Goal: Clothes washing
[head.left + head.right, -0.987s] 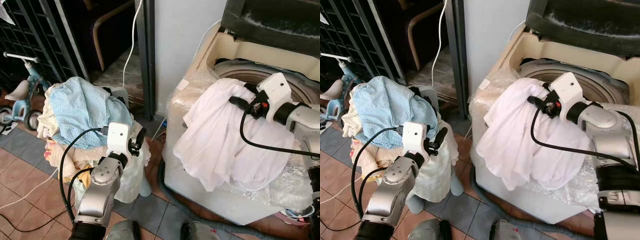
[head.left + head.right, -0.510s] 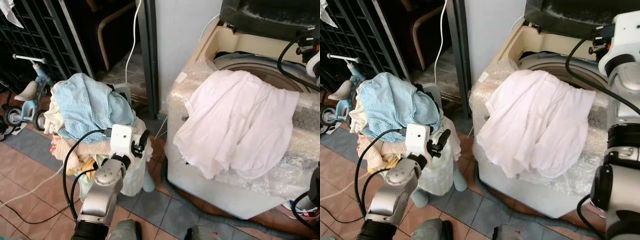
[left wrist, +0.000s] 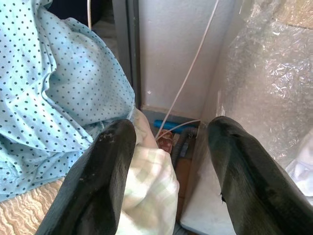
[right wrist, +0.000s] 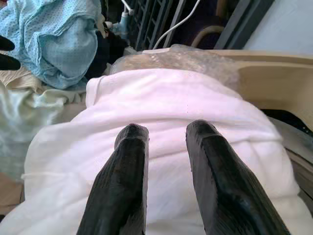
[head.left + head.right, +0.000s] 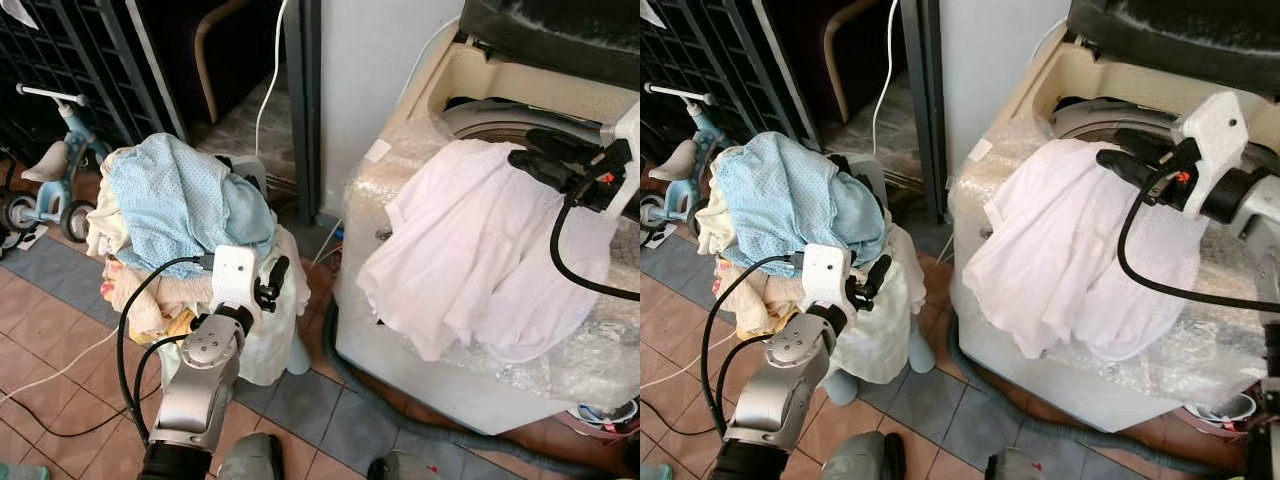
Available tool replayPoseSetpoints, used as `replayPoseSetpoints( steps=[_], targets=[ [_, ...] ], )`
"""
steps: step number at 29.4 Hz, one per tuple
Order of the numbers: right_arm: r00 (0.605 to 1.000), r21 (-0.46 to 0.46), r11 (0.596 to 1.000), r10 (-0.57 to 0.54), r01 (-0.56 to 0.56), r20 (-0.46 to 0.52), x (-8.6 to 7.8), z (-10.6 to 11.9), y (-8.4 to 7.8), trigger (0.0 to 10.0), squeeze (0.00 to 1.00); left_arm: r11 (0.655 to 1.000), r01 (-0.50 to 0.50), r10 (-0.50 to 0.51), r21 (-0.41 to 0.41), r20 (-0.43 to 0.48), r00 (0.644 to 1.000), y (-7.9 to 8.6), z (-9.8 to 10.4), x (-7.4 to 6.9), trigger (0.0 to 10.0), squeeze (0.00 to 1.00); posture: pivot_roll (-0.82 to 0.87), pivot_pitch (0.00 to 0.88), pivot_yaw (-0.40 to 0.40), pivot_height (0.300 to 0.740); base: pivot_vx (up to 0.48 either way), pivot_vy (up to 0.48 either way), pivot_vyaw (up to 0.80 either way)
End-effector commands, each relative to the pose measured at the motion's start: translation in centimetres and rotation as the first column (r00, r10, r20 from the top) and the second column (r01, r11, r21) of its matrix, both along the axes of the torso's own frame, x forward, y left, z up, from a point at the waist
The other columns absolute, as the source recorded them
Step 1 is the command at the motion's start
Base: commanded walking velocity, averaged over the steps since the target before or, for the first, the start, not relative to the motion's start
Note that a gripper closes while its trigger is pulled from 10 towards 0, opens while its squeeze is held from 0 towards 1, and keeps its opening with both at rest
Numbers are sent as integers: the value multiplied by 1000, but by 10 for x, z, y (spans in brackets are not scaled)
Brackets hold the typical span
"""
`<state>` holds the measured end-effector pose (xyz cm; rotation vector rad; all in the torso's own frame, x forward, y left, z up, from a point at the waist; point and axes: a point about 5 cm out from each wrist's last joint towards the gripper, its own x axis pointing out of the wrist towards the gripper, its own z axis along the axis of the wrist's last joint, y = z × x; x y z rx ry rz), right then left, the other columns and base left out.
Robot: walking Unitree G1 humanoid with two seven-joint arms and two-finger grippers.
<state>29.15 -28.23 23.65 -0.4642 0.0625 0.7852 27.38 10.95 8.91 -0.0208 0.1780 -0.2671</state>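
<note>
A white garment [image 5: 480, 250] lies draped over the front rim of the top-loading washing machine [image 5: 440, 385], hanging down its bubble-wrapped front. My right gripper [image 5: 522, 152] hovers just over the garment's upper edge by the drum opening [image 5: 495, 112]. Its fingers [image 4: 129, 166] are open with nothing between them. A pile of laundry topped by a blue dotted cloth [image 5: 170, 205] sits to the left of the machine. My left gripper [image 5: 272, 282] hangs open beside that pile, with its fingers [image 3: 105, 161] spread wide above a pale checked cloth [image 3: 149, 191].
The machine's dark lid [image 5: 560, 30] stands raised at the back. A child's tricycle [image 5: 45, 185] and a dark metal grille [image 5: 60, 60] are on the left. A white cable [image 5: 270, 70] hangs by the door frame. A grey hose [image 5: 400, 420] runs along the tiled floor.
The right gripper was on the garment, lifted up and away to the upper right, and has now come back down over its upper edge. The left arm has barely moved.
</note>
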Motion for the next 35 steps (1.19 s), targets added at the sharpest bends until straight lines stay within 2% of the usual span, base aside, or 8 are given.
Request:
replayPoseSetpoints(
  steps=[1, 7, 13, 15, 16, 21, 25, 35],
  targets=[
    [996, -25, 997, 73, -74, -46, -12, 0, 5, 10000, 0, 1000, 16, -16, 4, -7, 1000, -2, -1, 0, 10000, 0, -121, 82, 43, 740, 0, 0, 0],
    [998, -141, 988, 53, -57, -33, -21, -26, 9, 10000, 0, 1000, 13, -13, 4, -8, 1000, -1, -1, 1, 10000, 0, -126, 77, 47, 740, 0, 0, 0],
    [996, -249, 966, -54, 70, 73, -12, -55, 20, 10000, 0, 999, 34, -34, 11, -2, 999, -3, -1, 5, 10000, 0, -140, 70, 62, 740, 0, 0, 0],
    [990, -222, 966, -115, 132, 87, -7, -58, 20, 10000, 0, 999, 37, -37, 11, -2, 999, -3, -1, 5, 10000, 0, -143, 68, 65, 740, 0, 0, 0],
    [989, -214, 967, -120, 136, 89, -7, -62, 23, 0, 0, 999, 38, -38, 11, 0, 999, -4, -1, 6, 10000, 0, -139, 64, 64, 740, 0, 0, 0],
    [972, -239, 948, -175, 209, 154, -2, -74, 32, 0, 0, 999, 38, -38, 14, 4, 999, -4, 0, 6, 10000, 0, -127, 60, 59, 740, 0, 0, 0],
    [911, -124, 913, -360, 389, 203, 12, -70, 28, 0, 0, 1000, 20, -21, 13, 6, 1000, -1, 0, 4, 10000, 0, -115, 60, 56, 740, 0, 0, 0],
    [833, 32, 853, -516, 521, 200, 17, -64, 26, 0, 0, 1000, 17, -17, 12, 3, 1000, -2, -1, 4, 10000, 0, -121, 61, 46, 740, 0, 0, 0]
  ],
)
